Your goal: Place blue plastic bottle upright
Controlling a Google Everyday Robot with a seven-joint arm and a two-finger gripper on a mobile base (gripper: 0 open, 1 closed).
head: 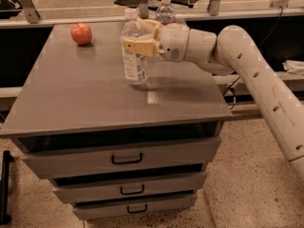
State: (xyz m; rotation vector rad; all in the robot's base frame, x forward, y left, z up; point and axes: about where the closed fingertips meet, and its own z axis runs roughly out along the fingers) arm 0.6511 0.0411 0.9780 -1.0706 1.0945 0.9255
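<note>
The blue plastic bottle [134, 56] stands upright near the middle back of the grey tabletop [95, 99]. It is clear, with a white cap and a pale printed label. Its base is at or just above the surface; I cannot tell whether it touches. My gripper [142, 36] reaches in from the right and is opening around the bottle's upper body. One tan finger [141, 46] crosses the front and the other sits behind. The white arm [247, 70] stretches off to the right.
A red apple [81, 33] lies at the back left of the table. A second, slimmer clear bottle [165, 11] stands at the back edge behind my gripper. Three drawers [126, 158] sit below the tabletop. A metal rail runs behind the table.
</note>
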